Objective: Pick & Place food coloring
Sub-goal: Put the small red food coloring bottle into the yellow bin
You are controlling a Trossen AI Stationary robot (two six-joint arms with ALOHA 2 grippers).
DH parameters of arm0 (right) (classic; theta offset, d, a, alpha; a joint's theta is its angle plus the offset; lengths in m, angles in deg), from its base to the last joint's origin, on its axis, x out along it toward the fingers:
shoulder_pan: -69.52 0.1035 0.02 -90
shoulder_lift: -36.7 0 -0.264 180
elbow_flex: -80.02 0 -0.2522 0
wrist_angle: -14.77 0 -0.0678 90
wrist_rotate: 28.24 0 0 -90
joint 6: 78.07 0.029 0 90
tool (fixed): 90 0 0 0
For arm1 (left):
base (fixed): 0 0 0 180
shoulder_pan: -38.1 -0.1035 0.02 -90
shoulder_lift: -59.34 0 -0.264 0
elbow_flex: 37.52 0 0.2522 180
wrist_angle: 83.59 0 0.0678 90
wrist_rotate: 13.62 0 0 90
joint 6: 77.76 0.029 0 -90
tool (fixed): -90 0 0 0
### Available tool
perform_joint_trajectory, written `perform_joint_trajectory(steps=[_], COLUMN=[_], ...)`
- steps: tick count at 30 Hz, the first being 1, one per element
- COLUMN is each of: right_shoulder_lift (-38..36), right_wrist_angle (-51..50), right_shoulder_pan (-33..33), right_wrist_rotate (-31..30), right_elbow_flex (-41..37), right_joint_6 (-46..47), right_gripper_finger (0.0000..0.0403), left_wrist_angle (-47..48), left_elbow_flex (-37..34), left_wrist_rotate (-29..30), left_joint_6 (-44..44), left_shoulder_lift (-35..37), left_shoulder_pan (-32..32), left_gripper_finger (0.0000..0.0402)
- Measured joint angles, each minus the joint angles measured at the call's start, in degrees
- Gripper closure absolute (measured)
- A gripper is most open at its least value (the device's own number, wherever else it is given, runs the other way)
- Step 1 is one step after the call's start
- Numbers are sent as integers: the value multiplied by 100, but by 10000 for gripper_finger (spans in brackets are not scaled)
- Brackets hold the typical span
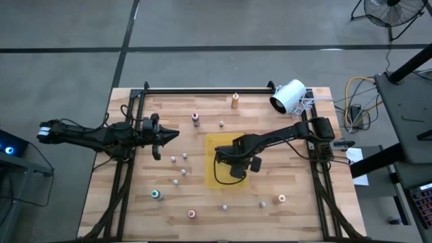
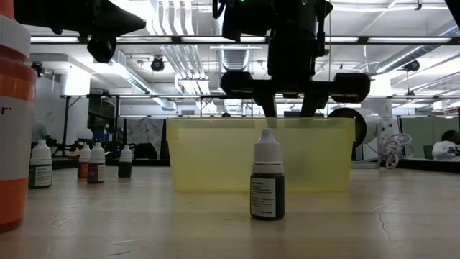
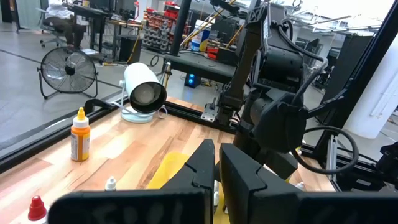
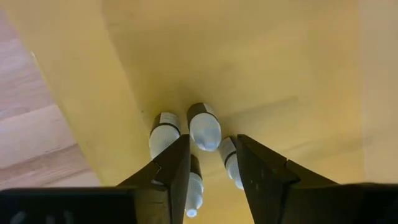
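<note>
Partly done, by the look of it. A few small food coloring bottles [image 4: 204, 127] already stand inside the yellow bin [image 1: 210, 150] at the middle of the table [image 1: 324, 202]; the right wrist view shows about four of them clustered against one bin wall, roughly upright, white caps pointing up, long axes roughly vertical from the bin floor. The right gripper [image 4: 211, 163] hangs over that cluster inside the bin, fingers spread and empty, nothing pinched between them.

Most bottles are left. They stand upright on the wood around the bin, caps up, long axes vertical: an orange bottle [image 1: 235, 100] at the far edge, a maroon-topped one [image 1: 195, 119] far left of the bin, a teal-topped one [image 1: 156, 194] and a pink-topped one [image 1: 192, 214] near the front, plus several small whitish ones scattered between.

The left gripper [image 1: 164, 136] waits left of the bin, above the table; its fingers look pressed nearly together, holding nothing.
</note>
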Motion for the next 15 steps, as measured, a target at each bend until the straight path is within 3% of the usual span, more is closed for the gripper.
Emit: perform_joint_trajectory(steps=[15], right_shoulder_lift=[-589], right_wrist_angle=[-6], right_shoulder_pan=[11], right_wrist_rotate=[-317], right_elbow_flex=[57], right_joint_6=[262], right_gripper_finger=[280], left_wrist_angle=[2], left_elbow_flex=[-1], left_wrist_rotate=[1], left_joint_6=[0], left_shoulder_lift=[0], left_shoulder_pan=[1], left_gripper_finger=[402])
